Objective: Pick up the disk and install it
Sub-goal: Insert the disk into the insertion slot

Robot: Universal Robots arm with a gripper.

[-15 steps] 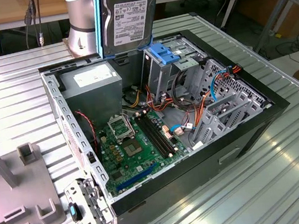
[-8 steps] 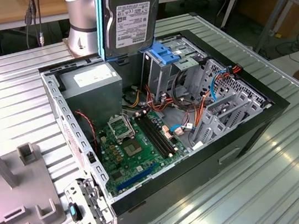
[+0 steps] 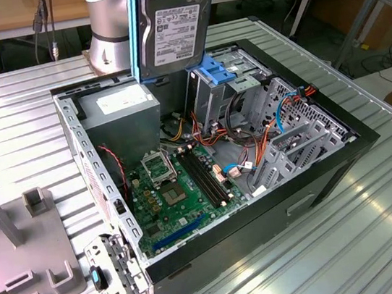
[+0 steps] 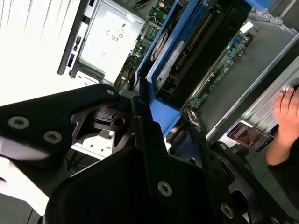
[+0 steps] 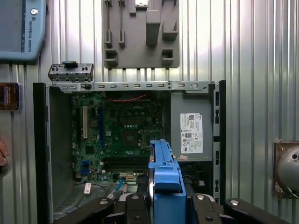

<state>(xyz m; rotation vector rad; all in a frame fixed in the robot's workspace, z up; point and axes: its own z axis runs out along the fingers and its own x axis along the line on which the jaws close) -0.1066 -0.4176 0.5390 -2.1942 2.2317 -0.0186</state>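
Presently the disk (image 3: 180,25) is held on edge above the open computer case (image 3: 317,174), label face turned towards the exterior camera and its blue carrier rail (image 3: 138,34) running down the side at the exterior view's left. The hand (image 5: 167,200) is closed on it: in the second wrist view, dark fingers (image 4: 145,135) are seen pressed against either side of the blue carrier, with no gap to be made out. Nothing else is gripped.

The disk is carried clear of the tabletop (image 3: 341,243) and touches no part of the case. Below it lie the grey power-supply box (image 3: 121,110) and, towards the exterior view's right, the metal drive cage (image 3: 236,94) with its light-blue latch (image 3: 218,67). The green motherboard (image 3: 177,193) is exposed on the case floor.

The pick-up is judged done and the install part to be in hand, at the carrying stage: the disk is not yet in any bay. Seating it is judged to call for the carrier to be squared to the bay's opening and its guides, with the loose orange and red cables (image 3: 258,145) near the cage kept out of the way. Which bay is meant cannot be told. A skewed entry could jam the rail against the cage.
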